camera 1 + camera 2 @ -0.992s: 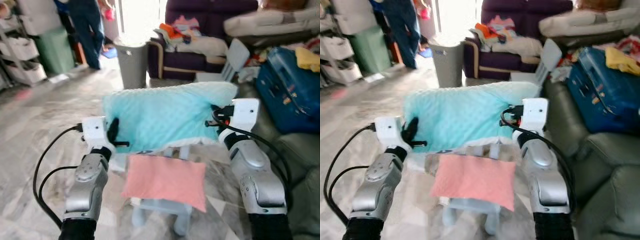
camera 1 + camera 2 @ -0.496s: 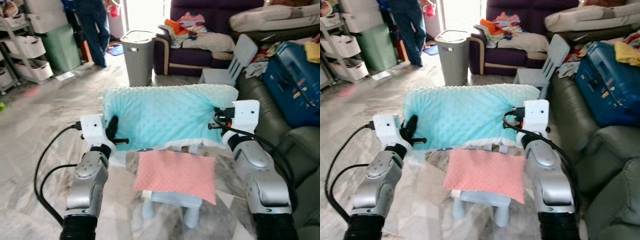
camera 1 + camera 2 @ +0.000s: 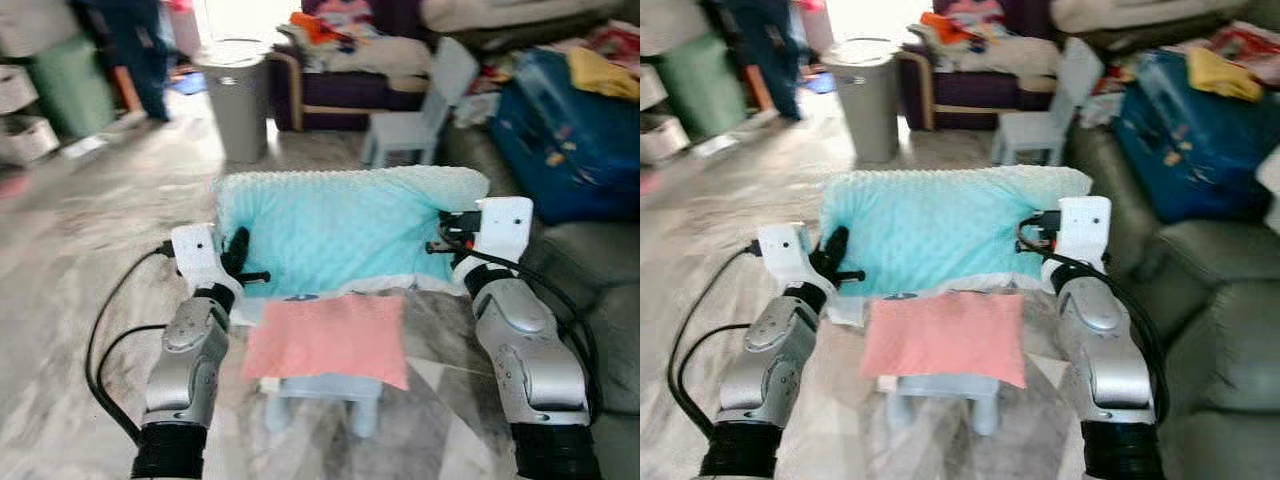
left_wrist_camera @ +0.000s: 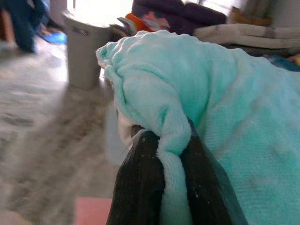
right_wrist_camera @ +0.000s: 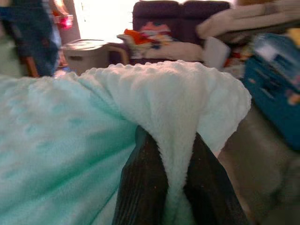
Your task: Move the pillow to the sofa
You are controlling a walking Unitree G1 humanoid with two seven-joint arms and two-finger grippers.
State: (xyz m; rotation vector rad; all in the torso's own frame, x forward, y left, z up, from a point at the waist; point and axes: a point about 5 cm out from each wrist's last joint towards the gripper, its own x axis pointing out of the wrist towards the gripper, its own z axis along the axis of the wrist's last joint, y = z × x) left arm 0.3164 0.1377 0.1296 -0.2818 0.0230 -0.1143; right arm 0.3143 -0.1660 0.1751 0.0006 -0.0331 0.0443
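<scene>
The left pincer [image 4: 161, 187] and right pincer [image 5: 180, 187] each pinch one end of the mint pillow [image 3: 345, 235]. To carry it well toward the grey sofa [image 3: 1200, 300], both should keep level and equally apart.

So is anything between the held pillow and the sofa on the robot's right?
Nothing visible blocks it. The left gripper and right gripper pinch the turquoise pillow by its ends, above a small stool bearing a pink cushion. The grey sofa lies right beside it; a blue suitcase occupies its far end.
</scene>
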